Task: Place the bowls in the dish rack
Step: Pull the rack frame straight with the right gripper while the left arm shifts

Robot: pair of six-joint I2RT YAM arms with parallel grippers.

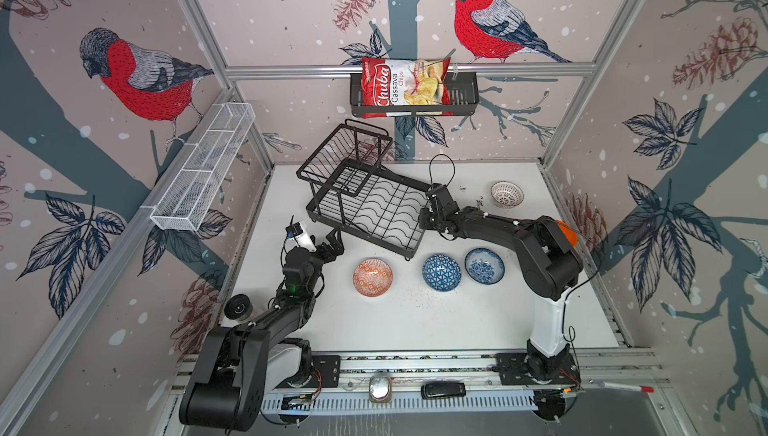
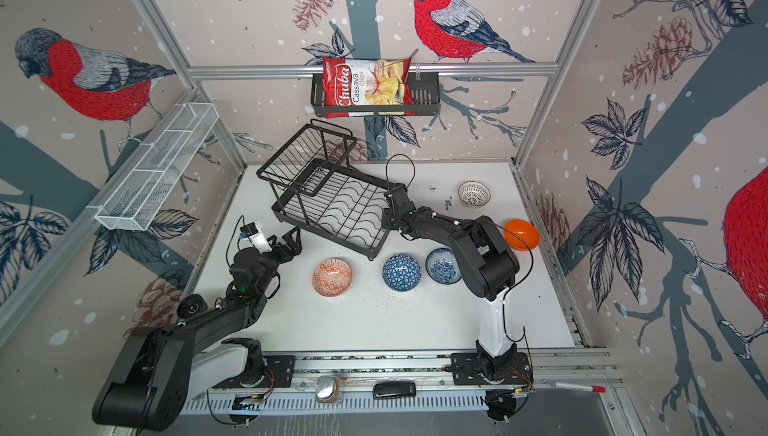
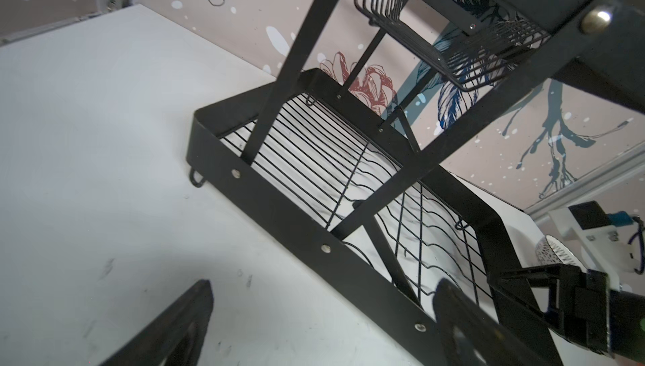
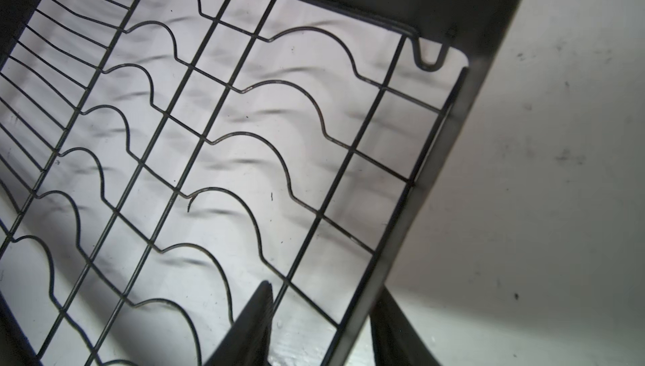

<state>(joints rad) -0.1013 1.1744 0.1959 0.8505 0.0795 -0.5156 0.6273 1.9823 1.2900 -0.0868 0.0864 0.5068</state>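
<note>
Astride the dish rack (image 4: pixel 431 165) wall — plain only from the right wrist — right claw (image 4: pixel 326 291), unclamped; left claw (image 1: pixel 336 243) released.

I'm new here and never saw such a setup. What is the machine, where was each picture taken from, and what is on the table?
Two pictures look down from overhead; the others come from cameras on each wrist. Two robot arms work at a white table. On it: a large black wire dish rack and five visible small bowls, orange-white patterned, blue triangle-patterned, blue-white floral, white lattice-patterned and plain orange. Jaws of the left arm are open, empty; those of the right arm straddle the rack's rim.
</note>
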